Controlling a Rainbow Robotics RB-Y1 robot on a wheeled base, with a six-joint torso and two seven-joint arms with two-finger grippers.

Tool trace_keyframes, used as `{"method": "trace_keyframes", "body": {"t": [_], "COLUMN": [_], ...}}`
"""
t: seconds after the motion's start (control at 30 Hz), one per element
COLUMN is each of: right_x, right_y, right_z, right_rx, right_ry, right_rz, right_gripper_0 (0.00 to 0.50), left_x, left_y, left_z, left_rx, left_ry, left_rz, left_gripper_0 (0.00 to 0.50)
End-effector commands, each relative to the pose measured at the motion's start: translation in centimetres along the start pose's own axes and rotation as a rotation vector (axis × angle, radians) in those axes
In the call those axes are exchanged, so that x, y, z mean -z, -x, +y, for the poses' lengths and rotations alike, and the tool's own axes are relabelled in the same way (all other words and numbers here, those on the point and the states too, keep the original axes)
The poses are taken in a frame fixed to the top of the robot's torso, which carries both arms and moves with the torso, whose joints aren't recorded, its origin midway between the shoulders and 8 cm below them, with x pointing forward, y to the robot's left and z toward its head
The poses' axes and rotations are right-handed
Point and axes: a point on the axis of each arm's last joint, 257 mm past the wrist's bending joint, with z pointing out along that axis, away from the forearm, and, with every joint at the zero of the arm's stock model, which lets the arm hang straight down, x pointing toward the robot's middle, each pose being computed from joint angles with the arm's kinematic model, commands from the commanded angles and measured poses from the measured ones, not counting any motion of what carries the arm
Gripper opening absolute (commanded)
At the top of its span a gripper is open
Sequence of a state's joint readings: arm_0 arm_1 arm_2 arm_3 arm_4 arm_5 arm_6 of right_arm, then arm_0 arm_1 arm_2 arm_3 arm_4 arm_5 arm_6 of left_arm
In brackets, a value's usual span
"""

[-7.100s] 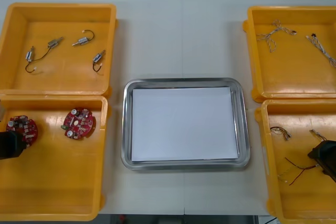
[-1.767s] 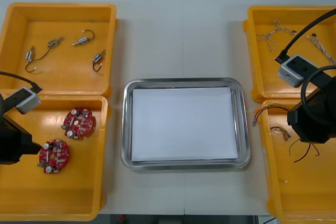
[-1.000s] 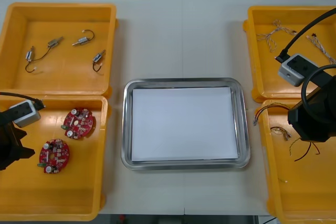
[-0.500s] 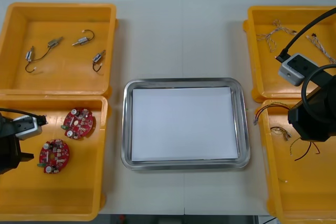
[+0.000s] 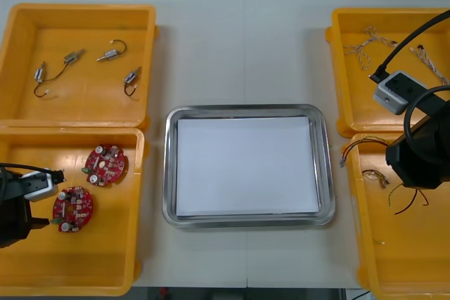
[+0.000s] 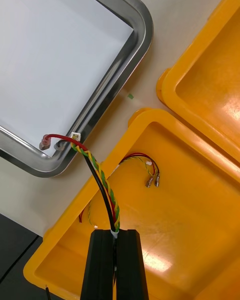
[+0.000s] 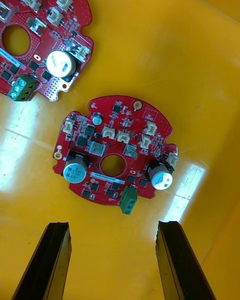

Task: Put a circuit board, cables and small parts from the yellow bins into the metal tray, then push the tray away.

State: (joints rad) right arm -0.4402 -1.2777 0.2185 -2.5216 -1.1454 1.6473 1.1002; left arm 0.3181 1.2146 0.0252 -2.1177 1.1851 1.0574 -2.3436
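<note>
A light worktop (image 5: 239,47) carries four yellow bins (image 5: 21,33), two at each side, with a metal tray (image 5: 246,109), white inside, lying between them. The left tool (image 7: 114,227) hangs low in the near left bin (image 5: 77,265), its fingers set wide apart and holding nothing. A round red circuit board (image 7: 115,155) lies flat on the bin floor just ahead of the fingertips. A second board (image 5: 105,164) lies near it, toward the bin's far wall.

The right tool (image 6: 116,235) stands above the near right bin (image 5: 404,258), its fingers pinched on a cable of twisted yellow and green strands with a red and a black wire beside them. The cable rises clear of the bin and its free end reaches toward the tray's right rim. Other loose cables (image 6: 146,169) lie on that bin's floor, and thinner ones (image 5: 365,47) rest in the far right bin (image 5: 380,100). Small metal parts (image 5: 74,56) with dark wire tails lie scattered in the far left bin (image 5: 88,107).
</note>
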Motion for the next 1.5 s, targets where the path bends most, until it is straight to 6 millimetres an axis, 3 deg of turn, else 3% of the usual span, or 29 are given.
{"method": "trace_keyframes", "body": {"t": [0.03, 0.6, 0.97, 1.5], "right_x": [0.4, 0.5, 0.5, 0.5], "right_y": [0.9, 0.9, 0.8, 0.8], "right_z": [-0.4, -0.6, -0.7, -0.6], "right_rx": [0.038, 0.038, 0.038, 0.043], "right_ry": [-0.019, -0.025, -0.027, -0.027], "right_rz": [-0.022, -0.023, -0.02, -0.02], "right_gripper_0": [0.0, 0.0, 0.0, 0.0], "left_x": [-0.7, -1.7, -3.3, -3.9], "left_y": [-1.7, -2.7, -2.7, -1.5], "left_z": [-1.2, -1.6, -0.6, -0.2], "left_rx": [-0.15, -0.237, -0.27, -0.285], "left_ry": [-0.027, -0.022, -0.011, -0.016], "left_rz": [0.032, 0.034, 0.024, 0.008], "left_gripper_0": [0.5, 0.5, 0.5, 0.5]}}
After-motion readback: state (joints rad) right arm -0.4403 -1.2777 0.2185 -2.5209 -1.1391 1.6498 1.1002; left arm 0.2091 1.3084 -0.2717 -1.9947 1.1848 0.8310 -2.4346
